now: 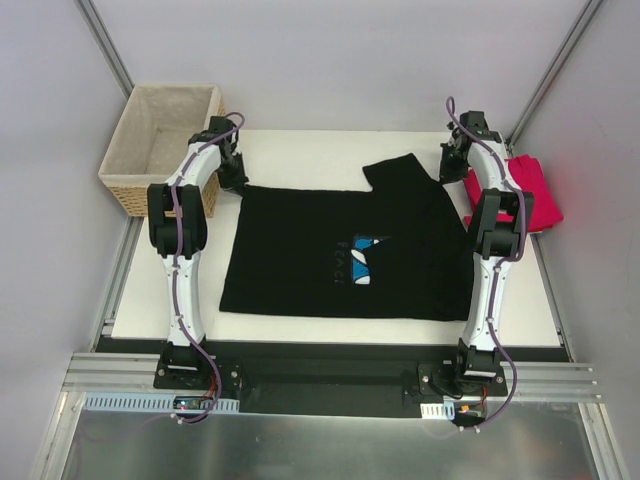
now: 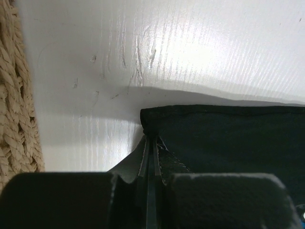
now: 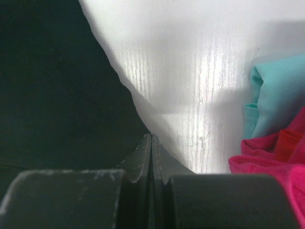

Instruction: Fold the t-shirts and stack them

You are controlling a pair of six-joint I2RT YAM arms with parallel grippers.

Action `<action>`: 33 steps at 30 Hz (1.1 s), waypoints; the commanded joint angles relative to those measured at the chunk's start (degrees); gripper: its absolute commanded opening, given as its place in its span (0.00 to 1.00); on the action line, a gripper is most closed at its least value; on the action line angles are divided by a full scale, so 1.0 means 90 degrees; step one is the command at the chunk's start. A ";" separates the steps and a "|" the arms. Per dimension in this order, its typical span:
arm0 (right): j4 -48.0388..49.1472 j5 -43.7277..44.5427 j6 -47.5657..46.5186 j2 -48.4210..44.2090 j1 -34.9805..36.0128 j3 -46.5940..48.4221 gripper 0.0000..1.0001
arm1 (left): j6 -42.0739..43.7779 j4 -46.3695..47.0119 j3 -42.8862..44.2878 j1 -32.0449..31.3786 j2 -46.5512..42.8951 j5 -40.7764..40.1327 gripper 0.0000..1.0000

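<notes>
I am working the first fold on the black t-shirt [image 1: 320, 240], which is lying spread mid-table. The left gripper [image 2: 150, 143] is clenching its far corner. The right gripper [image 3: 151, 139] is clenched at the opposite edge, cloth grip unconfirmed. The next move is calling for an even two-arm lift. The red t-shirt [image 1: 535, 195] is lying far right.

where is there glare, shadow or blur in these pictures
Left wrist: glare streaks on the table, a shadow band above the black shirt, left gripper blurred. Right wrist: a glare stripe on the table, black shirt nearly featureless, right gripper soft. Top external: even and sharp.
</notes>
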 commanded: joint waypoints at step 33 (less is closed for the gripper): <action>-0.0492 0.0015 -0.0427 -0.3556 -0.0122 -0.2499 0.01 | -0.0014 0.0016 -0.2577 0.0149 -0.3406 0.0419 0.00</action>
